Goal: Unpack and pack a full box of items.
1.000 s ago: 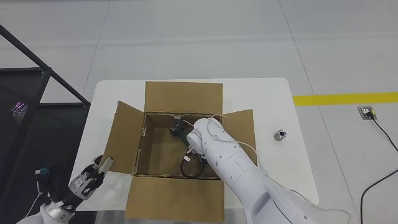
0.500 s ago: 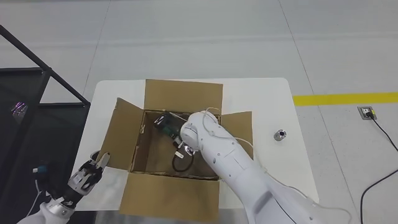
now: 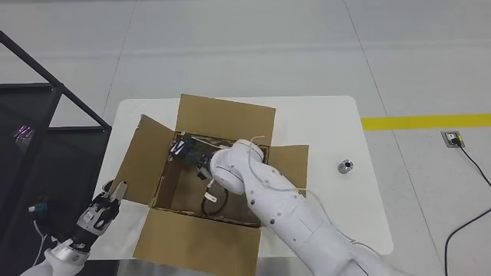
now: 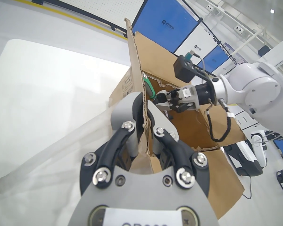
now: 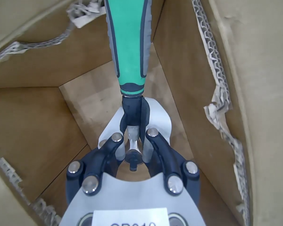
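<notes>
An open cardboard box sits on the white table. My right gripper is down inside it near the far left corner, shut on the metal shank of a green-handled tool; the handle points toward the box wall. From above, the right gripper reaches out past the end of the white arm. My left gripper is at the table's near left corner, shut on the edge of the box's left flap, which stands nearly upright. The top view shows the left gripper beside that flap.
A small metal cylinder stands on the table to the right of the box. A black cable loops from the right arm into the box. A dark frame stands off the table's left side.
The right gripper with the tool has moved left across the box toward its far left corner. The box has shifted and turned leftward, and the left gripper has drawn back with the flap.
</notes>
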Robot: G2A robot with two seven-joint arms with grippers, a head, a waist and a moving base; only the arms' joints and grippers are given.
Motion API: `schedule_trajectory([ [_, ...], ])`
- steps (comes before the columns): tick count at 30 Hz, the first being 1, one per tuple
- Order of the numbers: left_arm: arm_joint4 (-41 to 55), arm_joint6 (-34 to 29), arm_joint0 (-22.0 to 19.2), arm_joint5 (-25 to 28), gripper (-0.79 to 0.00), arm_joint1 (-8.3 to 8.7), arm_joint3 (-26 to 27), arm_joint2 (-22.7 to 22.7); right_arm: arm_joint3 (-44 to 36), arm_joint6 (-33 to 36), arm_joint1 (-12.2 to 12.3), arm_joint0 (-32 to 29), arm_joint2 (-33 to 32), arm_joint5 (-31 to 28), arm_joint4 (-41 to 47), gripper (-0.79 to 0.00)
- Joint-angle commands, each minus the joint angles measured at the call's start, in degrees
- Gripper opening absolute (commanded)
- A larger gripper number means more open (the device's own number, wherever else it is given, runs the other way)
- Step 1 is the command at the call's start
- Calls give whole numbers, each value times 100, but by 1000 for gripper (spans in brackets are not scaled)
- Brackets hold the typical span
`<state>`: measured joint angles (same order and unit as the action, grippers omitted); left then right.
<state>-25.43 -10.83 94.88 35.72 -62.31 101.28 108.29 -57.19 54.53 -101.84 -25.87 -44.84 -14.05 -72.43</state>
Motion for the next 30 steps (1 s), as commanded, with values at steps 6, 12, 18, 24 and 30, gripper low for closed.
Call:
schedule_trajectory([
  [6, -112, 41, 58, 9, -785, -11, -2, -81, -3634, 735, 565, -2150, -808, -66, -1195, -785],
  [12, 31, 62, 61, 8, -785, -20, -29, -128, -4930, 475, 742, -3197, -1202, 168, -1761, -785],
  [18, 181, -132, 47, 64, 0, -8, -50, -130, -4930, 475, 742, -3197, -1202, 168, -1761, -785],
  [24, 702, -320, 49, 345, 0, 18, -160, 7, -5131, 195, 760, -3278, -1333, 302, -1679, -785],
  [30, 1364, -598, -36, 538, 0, 55, -274, 150, -6441, 441, 834, -3797, -1623, 782, -2308, -785],
])
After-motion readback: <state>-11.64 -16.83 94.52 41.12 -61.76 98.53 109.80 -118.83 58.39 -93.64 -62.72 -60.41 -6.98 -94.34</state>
